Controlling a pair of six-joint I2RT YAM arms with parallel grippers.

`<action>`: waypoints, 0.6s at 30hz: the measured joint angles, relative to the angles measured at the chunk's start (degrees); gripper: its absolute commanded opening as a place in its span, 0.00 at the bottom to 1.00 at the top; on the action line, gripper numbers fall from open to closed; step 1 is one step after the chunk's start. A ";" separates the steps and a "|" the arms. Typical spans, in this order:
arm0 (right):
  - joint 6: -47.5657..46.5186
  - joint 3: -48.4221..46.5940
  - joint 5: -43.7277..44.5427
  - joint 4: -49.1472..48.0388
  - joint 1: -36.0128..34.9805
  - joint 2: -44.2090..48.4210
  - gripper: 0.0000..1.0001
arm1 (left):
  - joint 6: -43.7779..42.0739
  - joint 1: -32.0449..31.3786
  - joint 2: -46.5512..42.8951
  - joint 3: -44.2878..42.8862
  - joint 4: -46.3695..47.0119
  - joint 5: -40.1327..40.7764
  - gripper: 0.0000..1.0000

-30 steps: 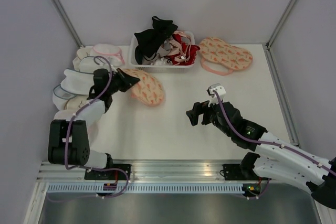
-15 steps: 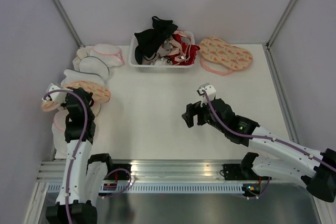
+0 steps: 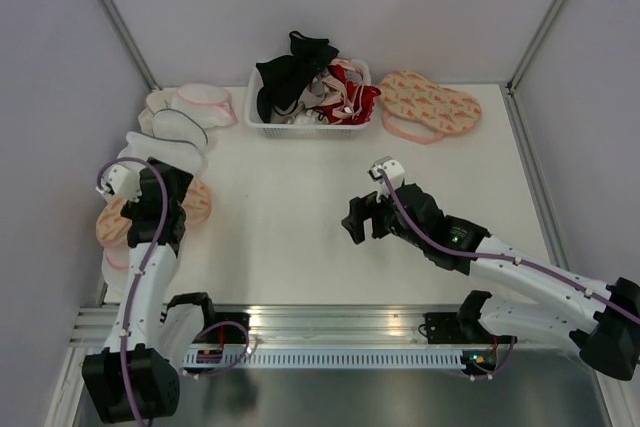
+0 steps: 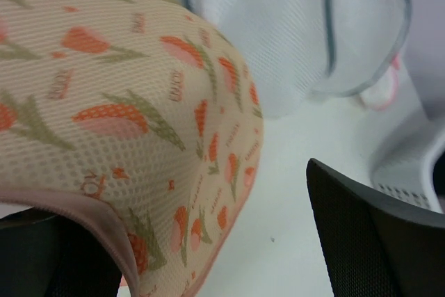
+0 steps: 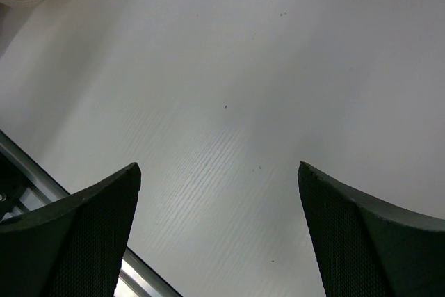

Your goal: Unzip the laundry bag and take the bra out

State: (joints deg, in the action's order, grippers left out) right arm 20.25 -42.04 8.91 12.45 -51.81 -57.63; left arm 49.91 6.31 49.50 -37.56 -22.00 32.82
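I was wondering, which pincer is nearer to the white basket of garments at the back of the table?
Right. The right pincer hangs over bare table in front of the basket's right end. The left pincer is farther off to the left, at the laundry bag.

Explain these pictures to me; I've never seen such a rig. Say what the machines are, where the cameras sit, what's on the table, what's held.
Two robot arms are bolted at the near edge of a white table, each ending in a two-finger gripper. The wide picture looks down from above; the close-ups come from wrist cameras. On it sit a white basket of mixed garments, white mesh round pouches at left, and a peach printed pouch at back right. The left gripper is open; a matching peach mesh pouch drapes against one finger, unclamped. The right gripper is open over the table, empty.
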 measured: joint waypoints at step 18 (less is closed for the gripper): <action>5.20 -0.44 11.02 1.31 0.20 0.72 0.98 | -10.60 -23.74 6.36 6.05 24.68 -55.41 1.00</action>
State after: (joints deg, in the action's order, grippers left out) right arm 25.45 -42.48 19.92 13.76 -51.62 -56.90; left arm 39.31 -17.43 55.86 -31.51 2.68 -22.59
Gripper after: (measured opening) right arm 0.978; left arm 0.993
